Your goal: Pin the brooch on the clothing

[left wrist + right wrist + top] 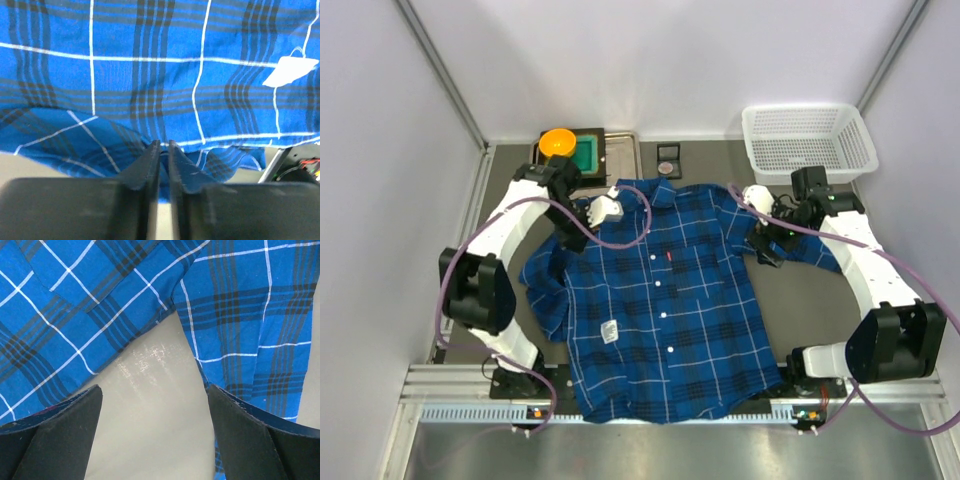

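Note:
The clothing, a blue plaid shirt, lies spread face up on the table. The brooch, a small dull disc, sits in a little dark square holder just beyond the collar. My left gripper is at the shirt's left shoulder. In the left wrist view that gripper is shut, with nothing pinched between the tips. My right gripper hovers at the shirt's right armpit. It stands open over bare table between sleeve and body.
An orange round dish and a green box sit on a metal tray at the back left. A white mesh basket stands at the back right. A white label lies on the shirt's lower left.

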`<state>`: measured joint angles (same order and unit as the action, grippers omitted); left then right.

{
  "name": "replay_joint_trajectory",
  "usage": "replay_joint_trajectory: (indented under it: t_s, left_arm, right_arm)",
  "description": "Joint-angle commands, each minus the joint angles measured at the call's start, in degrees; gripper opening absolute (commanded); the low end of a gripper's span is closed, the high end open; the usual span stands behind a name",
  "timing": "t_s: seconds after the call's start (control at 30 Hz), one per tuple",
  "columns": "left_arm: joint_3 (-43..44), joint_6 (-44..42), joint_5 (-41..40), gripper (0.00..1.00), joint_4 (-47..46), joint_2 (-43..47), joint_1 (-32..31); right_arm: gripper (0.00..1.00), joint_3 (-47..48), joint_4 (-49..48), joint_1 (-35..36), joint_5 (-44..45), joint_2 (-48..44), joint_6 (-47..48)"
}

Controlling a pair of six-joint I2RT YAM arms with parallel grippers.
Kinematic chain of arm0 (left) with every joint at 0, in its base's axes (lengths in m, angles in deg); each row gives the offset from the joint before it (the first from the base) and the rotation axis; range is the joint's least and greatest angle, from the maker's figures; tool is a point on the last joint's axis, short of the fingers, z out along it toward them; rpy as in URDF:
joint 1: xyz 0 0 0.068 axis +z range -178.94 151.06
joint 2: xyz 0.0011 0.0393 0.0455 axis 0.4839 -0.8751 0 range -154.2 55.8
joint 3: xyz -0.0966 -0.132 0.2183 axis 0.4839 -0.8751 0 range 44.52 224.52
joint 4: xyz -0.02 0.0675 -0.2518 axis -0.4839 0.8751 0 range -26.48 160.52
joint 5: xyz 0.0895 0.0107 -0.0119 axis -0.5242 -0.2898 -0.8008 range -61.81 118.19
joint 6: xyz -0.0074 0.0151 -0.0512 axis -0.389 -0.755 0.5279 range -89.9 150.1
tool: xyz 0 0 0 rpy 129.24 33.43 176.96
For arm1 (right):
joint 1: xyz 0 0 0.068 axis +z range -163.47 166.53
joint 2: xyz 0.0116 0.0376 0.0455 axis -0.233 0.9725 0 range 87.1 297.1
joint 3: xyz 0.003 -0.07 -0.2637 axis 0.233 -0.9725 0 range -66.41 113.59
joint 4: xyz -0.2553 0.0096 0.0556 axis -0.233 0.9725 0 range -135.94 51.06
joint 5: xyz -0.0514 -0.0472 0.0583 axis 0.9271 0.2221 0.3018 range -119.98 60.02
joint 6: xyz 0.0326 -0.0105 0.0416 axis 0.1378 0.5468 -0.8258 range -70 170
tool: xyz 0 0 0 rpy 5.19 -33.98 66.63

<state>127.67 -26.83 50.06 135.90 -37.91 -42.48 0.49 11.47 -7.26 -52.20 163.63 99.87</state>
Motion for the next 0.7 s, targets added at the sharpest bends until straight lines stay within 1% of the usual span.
replay_joint_trajectory:
  t_s: [0.0,0.03,0.07,0.1,0.13,0.17,0.2,0.23,0.27,0.3,0.37,0.4,0.5,0.53,0.63,0.67]
  left_arm:
    - [-0.9,-4.6,2.5,0.46,9.9,-0.3,-0.3]
    - [-3.8,-6.6,1.5,0.52,9.3,4.2,0.5]
    - [-6.9,-10.6,-0.4,0.57,8.4,6.8,1.5]
    - [-12.6,-12.7,-0.9,0.65,7.4,9.6,4.4]
    - [-15.1,-15.5,-0.7,0.68,7.4,14.5,6.3]
    - [-17.2,-21.1,-0.5,0.69,7.5,16.6,8.2]
    - [-21.2,-23.9,-0.3,0.71,7.9,18.6,11.4]
    - [-23.1,-26.5,-0.3,0.72,8.0,22.2,12.6]
    - [-24.8,-30.7,0.0,0.72,8.0,23.8,13.2]
    - [-27.6,-33.1,0.5,0.73,8.6,25.1,15.5]
    - [-30.6,-38.7,-0.1,0.73,9.5,27.7,15.7]
    - [-33.4,-39.6,-0.2,0.73,8.9,28.4,15.8]
    - [-37.8,-41.9,-0.2,0.75,4.4,30.6,15.8]
    - [-38.7,-43.8,-0.7,0.75,4.0,30.5,15.8]
    - [-41.3,-45.4,-0.8,0.76,3.0,29.2,15.9]
    - [-42.2,-46.2,-0.6,0.98,1.4,28.9,15.9]
  right_arm:
    - [0.86,-0.2,0.2,0.2,1.7,-2.4,0.8]
    - [0.86,-0.9,0.2,0.1,1.7,-3.1,1.1]
    - [0.87,-1.6,0.2,0.1,1.0,-4.1,1.5]
    - [0.88,-2.7,0.2,0.2,0.4,-4.4,1.5]
    - [0.88,-3.1,0.2,0.2,-0.1,-4.6,1.5]
    - [0.89,-3.4,0.2,0.2,-1.1,-4.2,1.5]
    - [0.89,-3.4,0.2,0.1,-1.2,-3.9,1.1]
    - [0.89,-3.3,0.2,0.2,-1.3,-3.3,0.8]
    - [0.89,-2.9,0.4,0.2,-1.4,-2.8,0.2]
    - [0.89,-2.0,0.7,0.2,-1.6,-1.7,-0.1]
    - [0.88,-1.2,1.4,0.3,-2.0,-1.2,-0.5]
    - [0.88,-0.7,1.7,0.2,-2.0,-1.2,-0.5]
    - [0.88,-0.3,2.1,0.3,-1.5,-1.3,-0.6]
    - [0.88,-0.3,2.4,0.3,-1.3,-1.6,-0.5]
    - [0.88,-0.9,2.6,0.3,-0.8,-1.9,-0.3]
    - [0.88,-1.1,2.5,0.3,-0.9,-2.0,-0.1]
